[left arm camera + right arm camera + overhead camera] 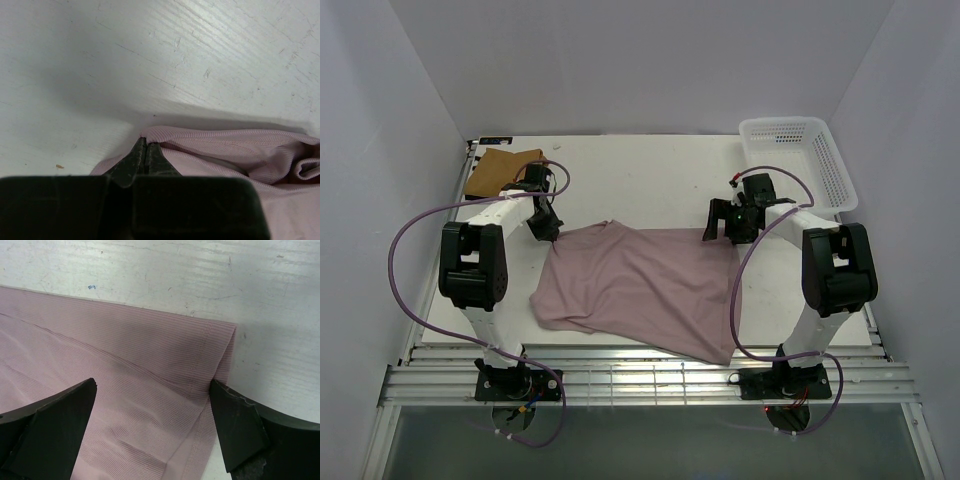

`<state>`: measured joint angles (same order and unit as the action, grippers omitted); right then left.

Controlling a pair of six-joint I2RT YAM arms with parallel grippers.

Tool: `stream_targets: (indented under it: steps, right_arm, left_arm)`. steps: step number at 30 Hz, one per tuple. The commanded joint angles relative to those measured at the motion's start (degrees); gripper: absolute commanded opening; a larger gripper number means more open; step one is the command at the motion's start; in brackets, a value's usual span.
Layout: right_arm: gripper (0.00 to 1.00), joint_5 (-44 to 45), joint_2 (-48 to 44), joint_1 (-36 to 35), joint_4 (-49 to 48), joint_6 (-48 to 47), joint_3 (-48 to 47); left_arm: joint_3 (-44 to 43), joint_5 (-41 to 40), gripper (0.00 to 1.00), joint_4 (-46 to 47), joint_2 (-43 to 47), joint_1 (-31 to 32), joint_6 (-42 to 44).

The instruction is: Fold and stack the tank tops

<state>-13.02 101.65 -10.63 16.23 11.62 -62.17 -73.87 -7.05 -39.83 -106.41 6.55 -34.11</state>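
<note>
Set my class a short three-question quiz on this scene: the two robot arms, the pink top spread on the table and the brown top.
1. True or false: the right gripper is shut on the pink top.
2. Where does the brown top lie? A: at the far left corner of the table. B: under the pink top. C: at the near right corner.
3. Fill the gap: the left gripper is shut at the edge of the ___ top.

Key: 1 false, it stands open over that top's corner. 2 A. 3 pink.
</note>
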Motion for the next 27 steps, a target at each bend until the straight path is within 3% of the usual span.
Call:
stream_targets:
  steps: [1,5,6,14,17,18,21,27]
  right_arm:
    - [0.99,-1.49,-1.71,-0.44,-1.99,0.25,0.47]
    - [1.0,-2.19,-1.98,-0.44,-2.08,0.25,0.65]
    - [0.95,-2.45,-1.89,-0.44,-1.99,0.25,0.65]
    - [0.88,-3.86,-2.5,-0.44,-2.25,1.04,1.26]
    - [0.8,-3.16,-2.94,-0.44,-2.08,1.3,1.35]
    - [0.67,-2.55,-3.03,-0.44,-1.99,1.3,1.53]
    - [0.52,-1.23,-2.68,-0.44,-1.29,1.22,1.35]
    - [0.41,1.67,-2.07,-0.44,-1.02,1.65,0.91]
  left_arm:
    - [-0.49,-0.86,0.0,1.16,2.96,-0.22,-0.43]
    - [-0.49,-0.86,0.0,1.16,3.05,-0.22,-0.52]
    - [-0.58,-0.77,0.0,1.08,3.05,-0.22,-0.52]
    - [-0.67,-0.69,0.0,1.07,3.14,-0.22,-0.61]
    - [-0.67,-0.6,0.0,1.08,3.05,-0.22,-0.7]
    - [-0.75,-0.51,0.0,1.16,2.96,-0.22,-0.78]
    - [-0.93,-0.51,0.0,1.16,2.88,-0.22,-0.87]
    - [-1.11,-0.6,0.0,1.07,2.7,-0.22,-1.05]
